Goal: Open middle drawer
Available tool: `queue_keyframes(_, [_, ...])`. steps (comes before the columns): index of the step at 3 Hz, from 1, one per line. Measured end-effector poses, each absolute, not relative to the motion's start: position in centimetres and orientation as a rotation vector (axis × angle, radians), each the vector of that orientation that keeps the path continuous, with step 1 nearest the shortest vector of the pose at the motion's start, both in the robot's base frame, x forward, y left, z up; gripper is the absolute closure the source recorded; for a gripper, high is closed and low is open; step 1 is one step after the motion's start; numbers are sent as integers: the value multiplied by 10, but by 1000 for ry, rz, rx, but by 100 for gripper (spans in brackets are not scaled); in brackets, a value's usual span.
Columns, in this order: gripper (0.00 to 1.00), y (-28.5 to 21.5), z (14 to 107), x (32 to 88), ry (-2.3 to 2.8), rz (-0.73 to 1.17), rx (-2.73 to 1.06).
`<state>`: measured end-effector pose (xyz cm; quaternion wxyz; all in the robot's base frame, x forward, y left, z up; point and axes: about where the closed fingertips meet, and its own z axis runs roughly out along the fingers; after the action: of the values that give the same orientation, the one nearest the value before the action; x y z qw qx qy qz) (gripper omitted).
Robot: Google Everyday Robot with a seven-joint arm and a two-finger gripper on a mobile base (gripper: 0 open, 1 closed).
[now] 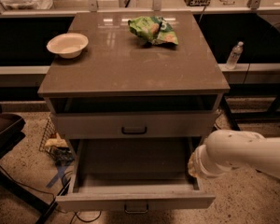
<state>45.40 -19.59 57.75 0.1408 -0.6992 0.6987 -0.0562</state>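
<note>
Camera view gives us the middle drawer [134,125] pushed in beneath the table top [130,66], directly above the bottom drawer [135,200], which stands pulled out. We find the gripper [194,166] at the tip of the white arm [252,153], beside that lower drawer's right wall; whether it is spread or closed we cannot tell.

We see a brown table top [130,69] with a cream bowl [67,45] and a green bag [153,30] on it, a light-grey middle drawer [88,125] with a dark handle [134,130], a speckled floor [252,197], and a white arm [247,153] whose gripper [192,165] sits low on the right beside the pulled-out bottom drawer [93,202].
</note>
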Motion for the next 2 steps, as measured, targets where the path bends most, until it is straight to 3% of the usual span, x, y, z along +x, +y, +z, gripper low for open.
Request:
queue_keyframes(1, [100, -178, 577, 417, 1976, 32, -1925])
queue_keyframes(2, [100, -185, 575, 419, 1984, 12, -1926])
